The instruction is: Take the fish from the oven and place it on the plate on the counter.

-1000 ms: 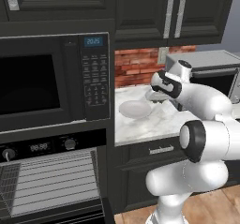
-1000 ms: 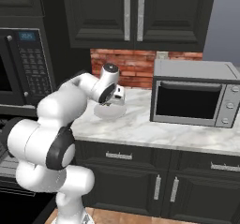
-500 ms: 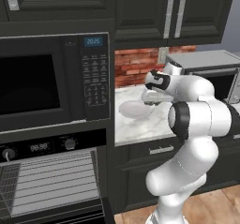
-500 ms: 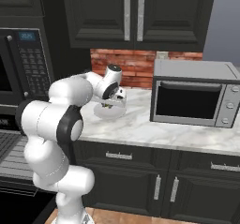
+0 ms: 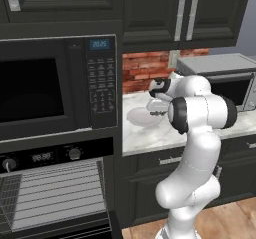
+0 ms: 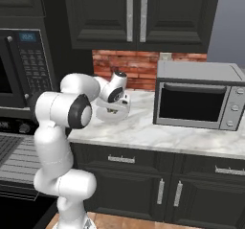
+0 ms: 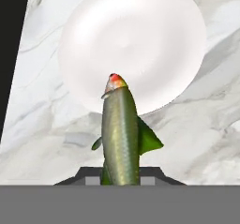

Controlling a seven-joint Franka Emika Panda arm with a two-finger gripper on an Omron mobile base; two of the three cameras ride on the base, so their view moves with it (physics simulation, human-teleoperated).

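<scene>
In the hand view the small olive-green fish point(image 7: 120, 134) stands upright between my fingertips, and my gripper point(image 7: 120, 175) is shut on it. Its reddish head points at the near rim of the round pale plate point(image 7: 131, 45) lying below on the marble counter point(image 7: 42, 124). From the left base view, my gripper point(image 5: 158, 112) hangs just over the right rim of the plate point(image 5: 137, 117). From the right, my gripper point(image 6: 119, 108) hovers above the plate point(image 6: 109, 115). The black oven point(image 5: 45, 155) shows at lower left, with its wire rack point(image 5: 55, 193) exposed.
A black keypad microwave point(image 5: 55, 88) stands above the oven, left of the plate. A grey toaster oven point(image 6: 198, 96) sits on the counter to the right. Red brick wall point(image 6: 139, 65) backs the counter, under dark upper cabinets point(image 6: 136, 15).
The arm has swung its elbow round and carried the gripper with the fish leftward along the counter, from beside the plate to above its rim.
</scene>
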